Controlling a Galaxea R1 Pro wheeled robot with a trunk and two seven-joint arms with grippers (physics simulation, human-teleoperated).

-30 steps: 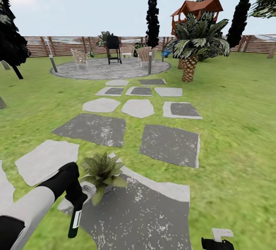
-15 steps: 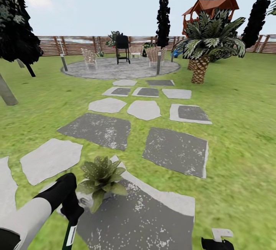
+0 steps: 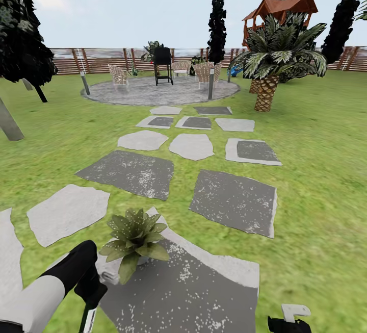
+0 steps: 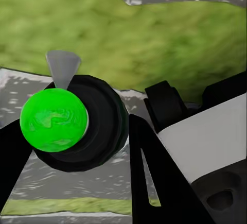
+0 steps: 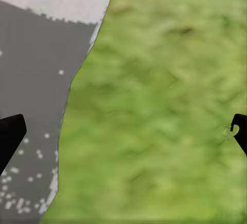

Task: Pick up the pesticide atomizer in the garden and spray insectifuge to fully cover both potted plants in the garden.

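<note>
One potted plant [image 3: 133, 238], a small rosette of pointed green leaves, stands at the far left edge of a large grey slab [image 3: 193, 292] in the head view. Just left of it and lower in the picture, my left gripper [image 3: 93, 295] is shut on the pesticide atomizer [image 3: 86, 320], which hangs down and is cut off by the frame. The left wrist view has the atomizer's green-lit top [image 4: 54, 120] and dark body between the black fingers [image 4: 149, 172]. My right gripper [image 5: 123, 131] is open over grass beside a slab edge. The other potted plant is out of view.
Grey stepping slabs [image 3: 234, 200] lead across the lawn to a round paved patio [image 3: 153, 92] with chairs and a black grill [image 3: 163, 62]. A palm [image 3: 267, 88] stands at the right, a dark tree [image 3: 20, 32] at the left, and a slatted fence [image 3: 102, 60] behind.
The head camera first turned, shifting the whole scene rightward. Since then my left arm has sunk toward the lower edge, carrying the atomizer further out of frame. The plant has stayed put.
</note>
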